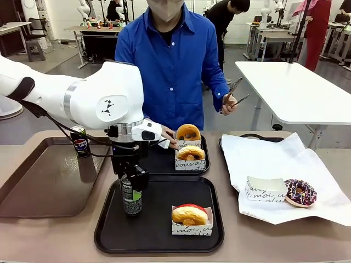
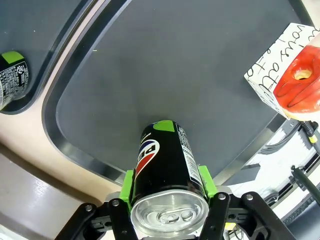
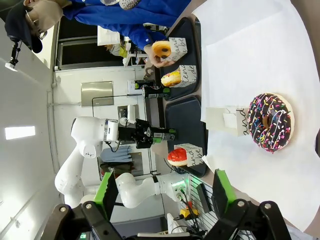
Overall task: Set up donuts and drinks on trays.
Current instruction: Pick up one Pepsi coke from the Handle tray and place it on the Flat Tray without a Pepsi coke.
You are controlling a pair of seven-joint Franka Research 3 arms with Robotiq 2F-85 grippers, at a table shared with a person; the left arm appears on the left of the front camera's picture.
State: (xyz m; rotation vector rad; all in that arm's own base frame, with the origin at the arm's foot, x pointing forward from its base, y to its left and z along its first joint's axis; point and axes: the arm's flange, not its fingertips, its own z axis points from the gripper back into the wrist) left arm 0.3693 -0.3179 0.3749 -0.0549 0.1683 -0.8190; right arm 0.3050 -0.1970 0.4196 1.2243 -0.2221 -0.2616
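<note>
One black Pepsi can (image 1: 131,195) sits pinched in the left gripper (image 2: 169,187), low over the near black tray (image 1: 159,241) at its nine o'clock side. Released tilted, it may topple toward the red-iced donut (image 1: 190,215). The right gripper (image 3: 165,192) stands spread, empty.

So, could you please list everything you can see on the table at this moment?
Black trays: three, one near the robot, one behind it by the person, one under the white paper.
Brown tray: one, glossy, on the table's left.
Cans: three, dark; one held upright over the near tray, one on the brown tray, one on the far tray.
Sleeved donuts: three; red-iced on the near tray, two golden on the far tray.
Chocolate sprinkled donut: one, on white paper, right.
Empty sleeve: one, white, beside it.
Tongs: one pair, in the person's hand.
Left gripper: closed on the can.
Right gripper: open, off to the side of the paper.
</note>
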